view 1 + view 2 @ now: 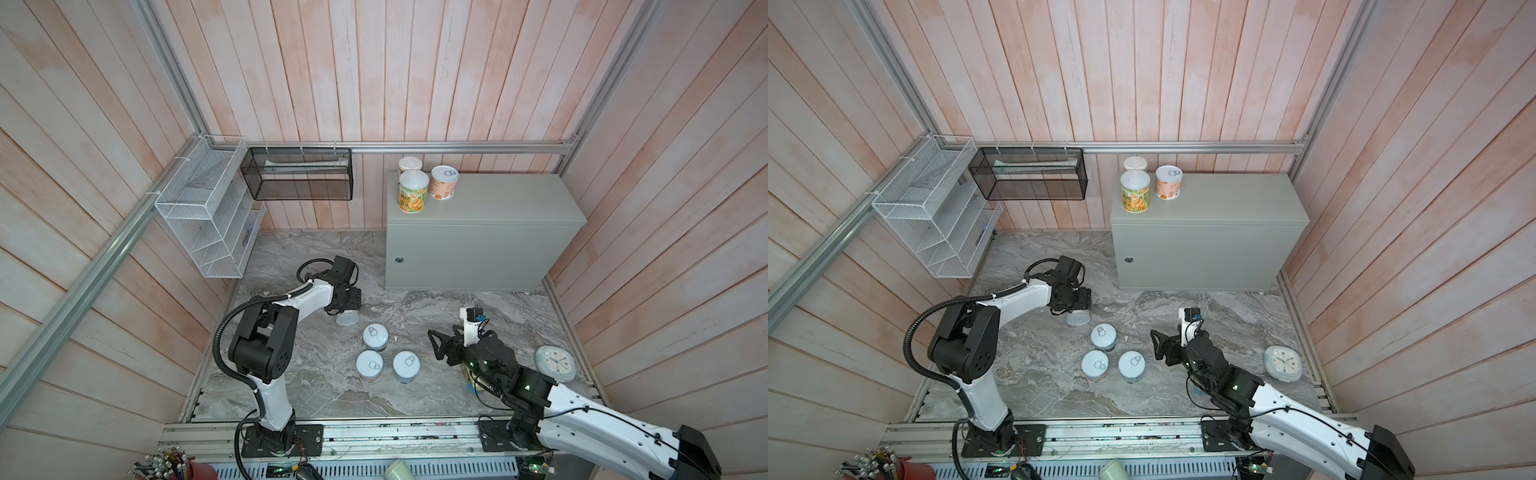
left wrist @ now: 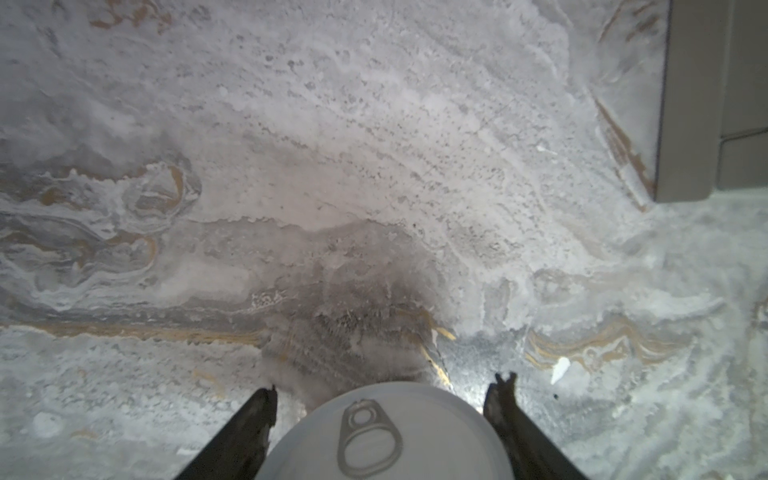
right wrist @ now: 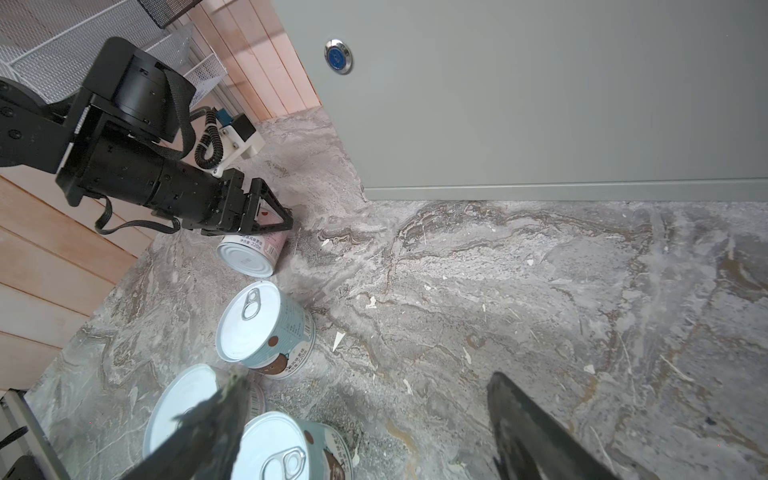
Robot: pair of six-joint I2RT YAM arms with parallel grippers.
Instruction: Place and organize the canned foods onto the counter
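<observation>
The counter (image 1: 498, 203) is a light-grey metal box at the back right. On its left end stand two yellow-green white-lidded cans (image 1: 414, 191) and a peach pull-tab can (image 1: 444, 183). Three pale-blue pull-tab cans (image 1: 375, 336) stand upright in a cluster on the marble floor. My left gripper (image 1: 347, 309) is shut on a pink-labelled can (image 3: 249, 255), which is tilted with its plain base towards the front. In the left wrist view this can's lid (image 2: 374, 432) sits between the fingers (image 2: 257, 415). My right gripper (image 1: 434, 345) is open and empty, just right of the cluster.
A round white clock (image 1: 555, 363) lies on the floor at the right wall. A white wire rack (image 1: 208, 216) and a black mesh basket (image 1: 297, 174) hang on the back-left walls. The counter's front carries a small round lock (image 3: 338, 57).
</observation>
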